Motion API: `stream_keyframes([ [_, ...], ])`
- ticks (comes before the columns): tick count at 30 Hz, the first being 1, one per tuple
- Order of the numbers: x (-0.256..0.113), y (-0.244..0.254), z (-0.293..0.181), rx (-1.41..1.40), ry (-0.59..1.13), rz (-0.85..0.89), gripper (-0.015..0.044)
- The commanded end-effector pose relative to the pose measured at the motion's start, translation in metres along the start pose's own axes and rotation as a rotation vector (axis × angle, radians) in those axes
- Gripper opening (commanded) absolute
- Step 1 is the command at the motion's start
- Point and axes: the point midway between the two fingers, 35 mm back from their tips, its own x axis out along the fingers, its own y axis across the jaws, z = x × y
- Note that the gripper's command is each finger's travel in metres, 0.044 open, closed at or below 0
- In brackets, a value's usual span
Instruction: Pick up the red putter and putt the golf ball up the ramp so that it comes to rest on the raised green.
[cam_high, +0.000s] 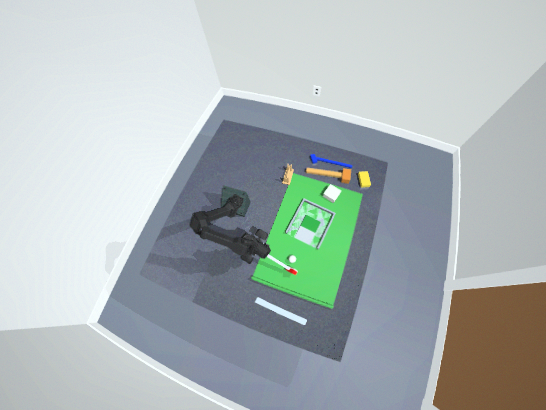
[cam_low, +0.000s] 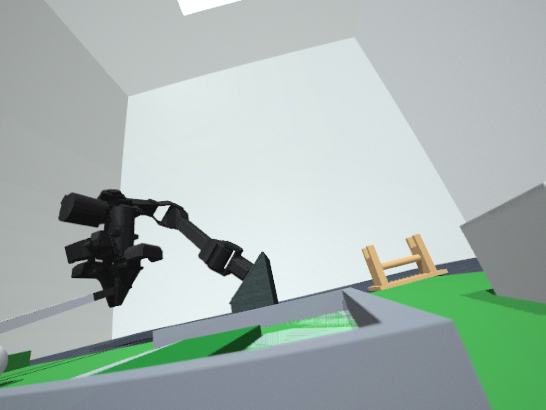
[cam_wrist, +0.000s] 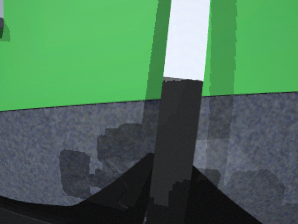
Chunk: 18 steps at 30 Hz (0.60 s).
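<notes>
My gripper (cam_high: 268, 254) (cam_low: 113, 294) (cam_wrist: 165, 161) is shut on the dark grip of the red putter (cam_high: 293, 271) (cam_low: 50, 311) (cam_wrist: 187, 40), over the green mat's left edge. Its white shaft reaches out over the mat. The red head shows only in the top view, with a small gap to the white golf ball (cam_high: 292, 259) (cam_low: 2, 359), on the side away from the ramp (cam_high: 305, 236). Whether the head touches the mat is unclear. The ball is cut off in the exterior view. The raised green (cam_high: 310, 223) (cam_low: 200, 349) lies beyond the ramp inside a grey frame (cam_low: 300, 370).
A wooden rack (cam_high: 288, 175) (cam_low: 402, 261) stands by the mat's far left corner. A white block (cam_high: 331, 193) (cam_low: 515, 250) sits on the mat behind the frame. Beyond lie a blue club (cam_high: 331, 162), an orange mallet (cam_high: 346, 175) and a yellow block (cam_high: 364, 179). A pale bar (cam_high: 281, 311) lies in front.
</notes>
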Motion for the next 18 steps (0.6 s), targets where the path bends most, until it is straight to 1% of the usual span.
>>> stream_keyframes([
  [1,0.002,0.051,0.0,-0.029,0.01,0.017,0.0],
  [4,0.001,0.091,-0.006,-0.031,0.006,0.009,0.0],
  [6,0.0,0.106,-0.011,-0.032,0.002,0.001,0.0],
  [12,-0.008,0.109,-0.011,-0.033,0.002,0.003,0.0],
  [18,-0.036,0.109,-0.01,-0.033,0.003,0.006,0.0],
])
